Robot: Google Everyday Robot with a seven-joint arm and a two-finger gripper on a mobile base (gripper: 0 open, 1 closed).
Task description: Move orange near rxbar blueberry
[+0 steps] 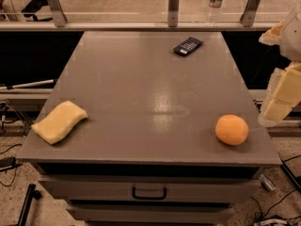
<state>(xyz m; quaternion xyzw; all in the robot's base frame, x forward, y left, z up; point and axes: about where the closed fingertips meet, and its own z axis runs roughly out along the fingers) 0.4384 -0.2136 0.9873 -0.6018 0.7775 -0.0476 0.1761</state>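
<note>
The orange [232, 129] sits on the grey table top [141, 93] near its front right corner. The rxbar blueberry [188, 46], a flat dark bar with pale print, lies at the far side of the table, right of centre. My gripper [278, 64] is at the right edge of the view, beyond the table's right side and above and to the right of the orange. Its two pale yellow fingers [282, 95] stand apart, open and empty. It touches nothing.
A pale yellow wavy sponge [59, 121] lies near the front left corner. A clear water bottle [215, 4] stands behind the table by a glass railing. The table has a drawer with a handle [149, 192] at the front. Cables lie on the floor.
</note>
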